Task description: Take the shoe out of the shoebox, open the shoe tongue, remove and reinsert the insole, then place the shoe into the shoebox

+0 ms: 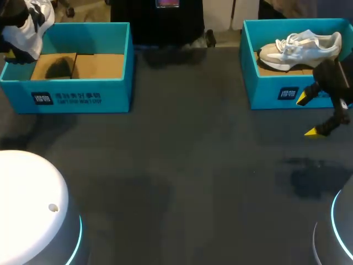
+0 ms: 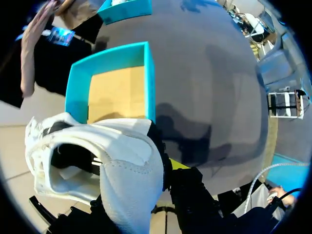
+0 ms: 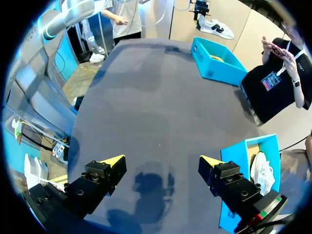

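My left gripper (image 1: 17, 48) holds a white shoe (image 1: 34, 17) in the air above the far left corner of the left teal shoebox (image 1: 83, 96). In the left wrist view it (image 2: 146, 170) is shut on the shoe's (image 2: 112, 161) heel end, with one yellow fingertip (image 2: 178, 165) showing beside the white upper. The box (image 2: 146, 78) lies open ahead, showing its bare cardboard floor. A second white shoe (image 1: 300, 47) lies in the right teal shoebox (image 1: 265, 96). My right gripper (image 1: 308, 115) hangs open in front of that box, with nothing between its fingers (image 3: 161, 163).
The dark table (image 1: 182, 165) stretches between the two boxes. In the right wrist view the right shoebox (image 3: 229, 161) sits just beside the gripper and the left shoebox (image 3: 214, 61) stands far across the table. White round arm bases (image 1: 27, 204) occupy the near corners.
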Controlling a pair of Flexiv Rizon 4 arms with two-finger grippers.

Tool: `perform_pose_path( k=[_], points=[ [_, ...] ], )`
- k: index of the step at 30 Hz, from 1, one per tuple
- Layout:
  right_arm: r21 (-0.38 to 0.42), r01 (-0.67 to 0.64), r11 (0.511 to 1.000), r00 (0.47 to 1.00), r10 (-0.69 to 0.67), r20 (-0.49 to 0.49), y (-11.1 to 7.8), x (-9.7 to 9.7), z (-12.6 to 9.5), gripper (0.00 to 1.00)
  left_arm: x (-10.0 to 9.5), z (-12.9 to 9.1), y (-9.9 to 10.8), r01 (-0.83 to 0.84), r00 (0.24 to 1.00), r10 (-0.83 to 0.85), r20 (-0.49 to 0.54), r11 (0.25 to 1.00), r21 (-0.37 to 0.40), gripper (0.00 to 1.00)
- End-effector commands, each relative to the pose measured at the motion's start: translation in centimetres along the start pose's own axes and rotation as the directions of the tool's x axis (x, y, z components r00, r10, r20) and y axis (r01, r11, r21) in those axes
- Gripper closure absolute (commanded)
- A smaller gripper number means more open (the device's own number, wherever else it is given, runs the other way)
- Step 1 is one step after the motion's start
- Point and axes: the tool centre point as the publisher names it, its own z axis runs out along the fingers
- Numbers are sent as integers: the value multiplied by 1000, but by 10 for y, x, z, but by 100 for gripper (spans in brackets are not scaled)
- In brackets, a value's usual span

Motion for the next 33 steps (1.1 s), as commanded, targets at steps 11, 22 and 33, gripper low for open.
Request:
perform_pose_path(
  k=[11,22,33],
  points=[
    [2,0,1000,1000,0,1,0,0,1,0,-47,15,17,-30,1000,30,5,999,-29,100],
    [2,0,1000,1000,0,1,0,0,1,0,-47,15,17,-30,1000,30,5,999,-29,100],
    [2,0,1000,1000,0,1,0,0,1,0,-38,14,23,-482,863,502,65,854,-194,100]
  ],
)
